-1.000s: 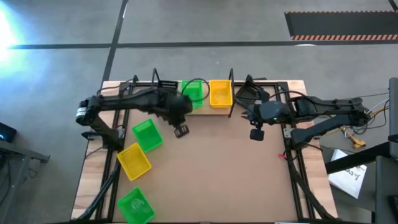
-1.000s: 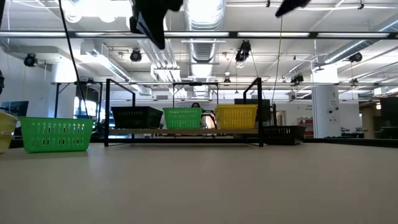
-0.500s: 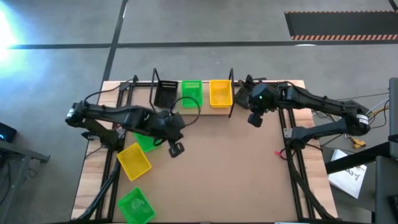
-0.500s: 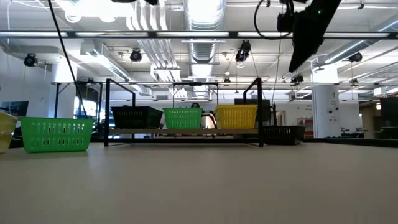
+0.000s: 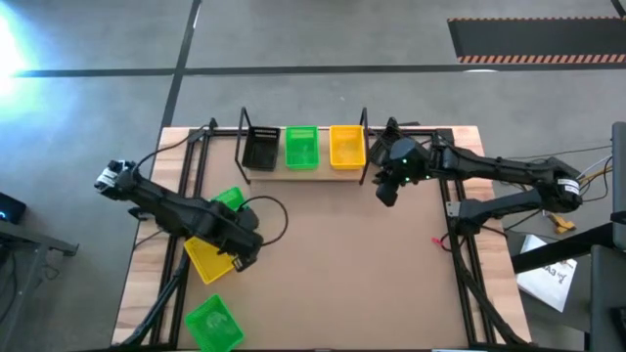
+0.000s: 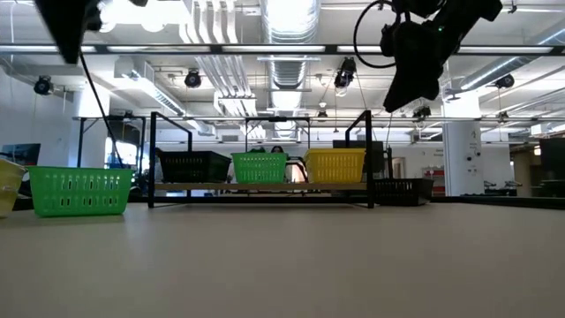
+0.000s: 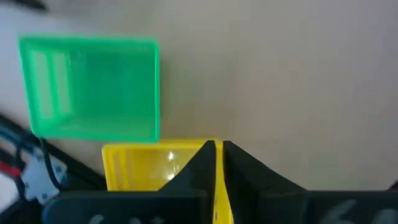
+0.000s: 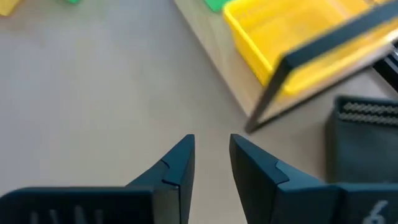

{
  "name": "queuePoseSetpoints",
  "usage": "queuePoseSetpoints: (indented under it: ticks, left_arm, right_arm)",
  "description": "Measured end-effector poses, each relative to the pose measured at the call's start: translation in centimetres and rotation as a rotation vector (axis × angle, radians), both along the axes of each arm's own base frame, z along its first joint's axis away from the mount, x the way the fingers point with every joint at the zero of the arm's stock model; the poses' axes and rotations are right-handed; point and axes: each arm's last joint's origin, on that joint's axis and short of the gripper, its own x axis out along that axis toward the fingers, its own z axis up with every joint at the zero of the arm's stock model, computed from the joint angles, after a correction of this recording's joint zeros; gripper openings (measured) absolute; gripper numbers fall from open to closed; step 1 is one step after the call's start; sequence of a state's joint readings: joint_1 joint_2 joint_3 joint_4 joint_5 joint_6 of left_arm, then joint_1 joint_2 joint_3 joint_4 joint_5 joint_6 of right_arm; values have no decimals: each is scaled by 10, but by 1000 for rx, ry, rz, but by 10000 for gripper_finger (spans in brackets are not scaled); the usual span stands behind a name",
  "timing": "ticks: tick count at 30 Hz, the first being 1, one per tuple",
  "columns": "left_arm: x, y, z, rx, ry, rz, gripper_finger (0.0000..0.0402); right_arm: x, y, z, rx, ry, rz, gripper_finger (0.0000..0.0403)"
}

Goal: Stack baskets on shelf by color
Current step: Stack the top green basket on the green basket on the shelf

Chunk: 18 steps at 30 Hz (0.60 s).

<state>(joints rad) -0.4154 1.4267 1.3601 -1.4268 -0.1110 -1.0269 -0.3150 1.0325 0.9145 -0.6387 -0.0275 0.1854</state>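
Down at the near-left part of the worktop [image 5: 333, 264], the left claw [image 5: 238, 260] hangs over a loose yellow basket [image 5: 208, 256], its fingers [image 7: 199, 168] pressed almost together with the basket's yellow rim showing in the thin slit between them; whether they actually pinch that rim cannot be told. Just beyond this claw in its own wrist view lies a green basket [image 7: 93, 87], mouth up, right up against the yellow one; from above it peeks out on the far side of the left arm, partly hidden by the arm. Nearer the worktop's front edge sits a second green basket [image 5: 229, 200].

Across the worktop, the right claw [image 5: 385, 192] hovers above bare board with its fingers [image 8: 177, 163] spread a little, holding nothing. Just ahead of it stands the right wire upright of the shelf [image 5: 303, 172], and beyond that upright the yellow basket on the shelf [image 5: 346, 147]. Beside the claw, off the shelf's right end, a black basket on the worktop [image 8: 364, 140] shows in the right wrist view and in the low view [image 6: 402, 189].

Farther along the shelf from the right claw sit a green basket on the shelf [image 5: 301, 148] and then a black basket on the shelf [image 5: 260, 150], the three in a row, side by side, each in its own place on the plank.
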Motion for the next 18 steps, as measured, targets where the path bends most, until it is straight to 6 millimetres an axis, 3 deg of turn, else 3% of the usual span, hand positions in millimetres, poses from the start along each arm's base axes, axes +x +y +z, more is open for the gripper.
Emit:
queuePoseSetpoints:
  ticks: [12,18]
  left_arm:
    - [-31,30,-91,-23,19,221,199]
    - [-35,34,-118,18,21,228,212]
  right_arm:
    - [12,15,11,-29,-95,80,66]
    - [14,21,45,-68,-189,118,52]
